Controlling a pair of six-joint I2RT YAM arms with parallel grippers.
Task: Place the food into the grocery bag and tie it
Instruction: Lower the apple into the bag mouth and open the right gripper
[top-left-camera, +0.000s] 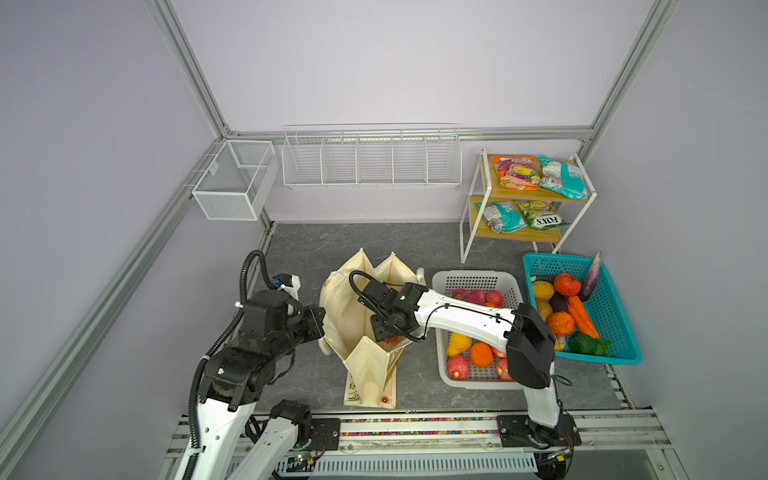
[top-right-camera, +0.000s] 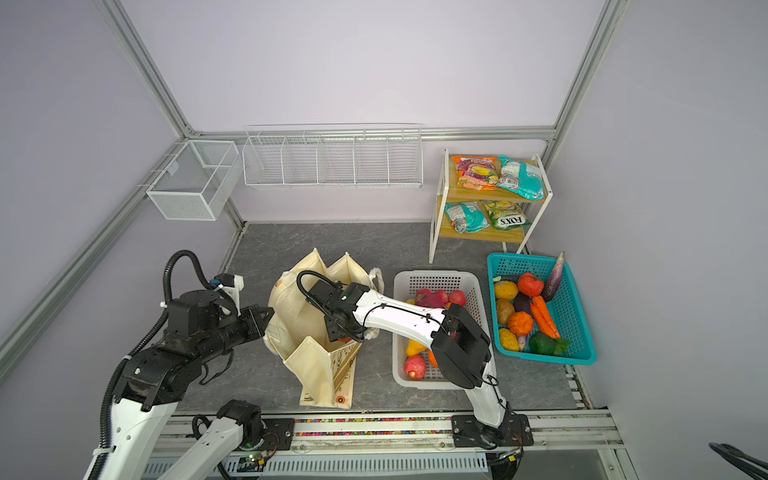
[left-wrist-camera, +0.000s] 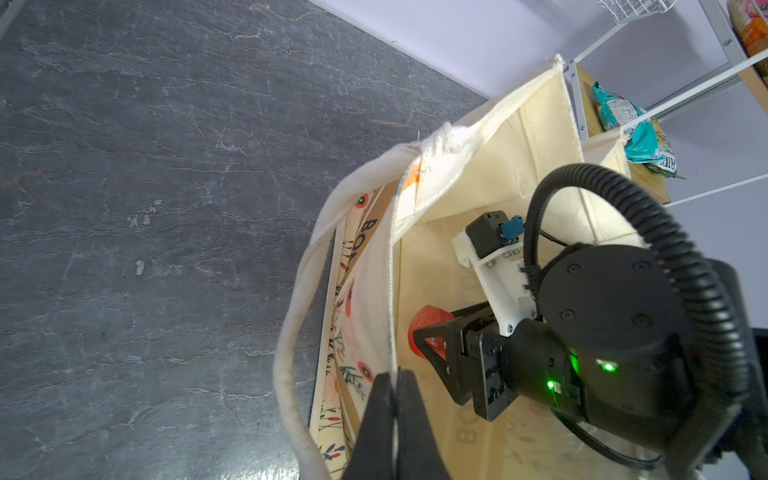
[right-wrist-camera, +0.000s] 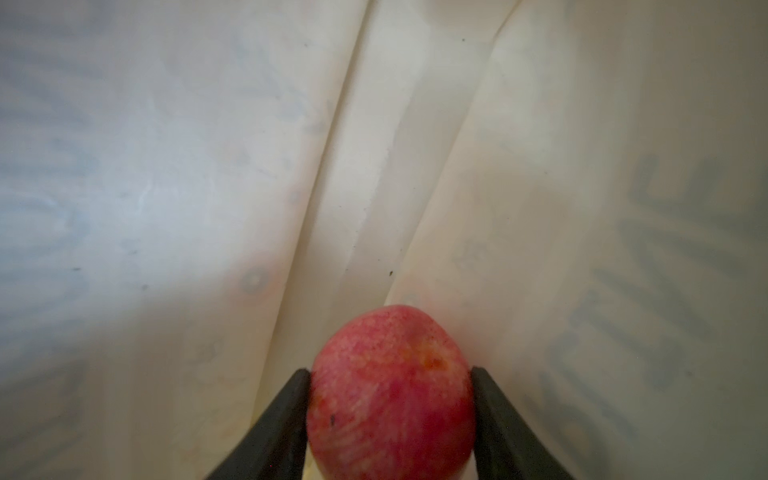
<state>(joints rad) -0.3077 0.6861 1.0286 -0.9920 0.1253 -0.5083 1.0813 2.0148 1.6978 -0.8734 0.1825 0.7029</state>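
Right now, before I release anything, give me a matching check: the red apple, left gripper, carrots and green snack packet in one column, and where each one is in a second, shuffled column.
Column one
1. red apple
2. left gripper
3. carrots
4. green snack packet

Column two
A. on the lower shelf of the rack
B. in the teal basket
C. shut on the rim of the grocery bag
D. held by the right gripper, down inside the bag

Pairs: 1-D, 2-C, 3-B, 4-A
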